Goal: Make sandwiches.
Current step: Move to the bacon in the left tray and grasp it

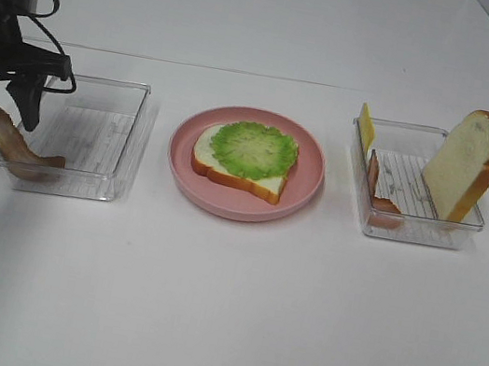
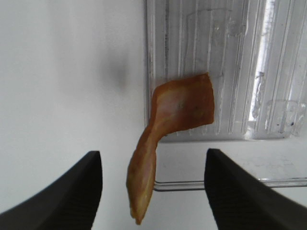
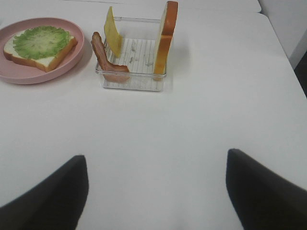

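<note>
A bread slice (image 1: 241,175) topped with ruffled green lettuce (image 1: 253,149) lies on the pink plate (image 1: 305,189). A brown bacon strip (image 1: 15,148) hangs over the near-left rim of the left clear tray (image 1: 92,132). My left gripper (image 1: 0,116) hovers just above its outer end, open, and its fingers (image 2: 72,191) straddle the bacon strip (image 2: 177,110) without touching it. The right tray (image 1: 415,180) holds a yellow cheese slice (image 1: 366,127), another bacon strip (image 1: 377,192) and an upright bread slice (image 1: 465,165). My right gripper (image 3: 156,201) is open over bare table, short of that tray (image 3: 134,79).
The white table (image 1: 222,312) stretches wide in front of the plate and trays. Its far edge runs behind them, with a wall corner at the far right. The left arm's black body and cables (image 1: 8,18) stand at the table's left edge.
</note>
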You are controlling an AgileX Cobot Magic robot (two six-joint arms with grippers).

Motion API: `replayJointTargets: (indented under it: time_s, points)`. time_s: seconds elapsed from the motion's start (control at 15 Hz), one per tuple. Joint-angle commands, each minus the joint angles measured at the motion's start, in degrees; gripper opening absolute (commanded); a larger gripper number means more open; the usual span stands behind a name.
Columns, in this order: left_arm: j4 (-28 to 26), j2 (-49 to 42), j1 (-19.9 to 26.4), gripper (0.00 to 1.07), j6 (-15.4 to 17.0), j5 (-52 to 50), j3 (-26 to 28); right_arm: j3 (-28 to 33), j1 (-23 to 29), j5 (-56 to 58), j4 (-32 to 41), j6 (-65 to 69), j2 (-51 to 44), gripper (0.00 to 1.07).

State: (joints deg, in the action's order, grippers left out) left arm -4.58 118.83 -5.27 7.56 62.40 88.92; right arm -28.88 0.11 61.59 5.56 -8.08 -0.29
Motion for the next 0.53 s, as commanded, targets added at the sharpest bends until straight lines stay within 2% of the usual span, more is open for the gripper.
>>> replayJointTargets:
  time_s: [0.07,0.53]
  points:
    - [-0.5,0.8,-0.1,0.56,-0.2,-1.6,-0.6,-0.1,-0.5,-0.6,-0.2,-0.7,-0.9,0.76]
    - [-0.3,1.8,-0.1,0.56,-0.4,-1.9,-0.6,-0.1,-0.5,-0.6,-0.2,-0.7,-0.9,0.76]
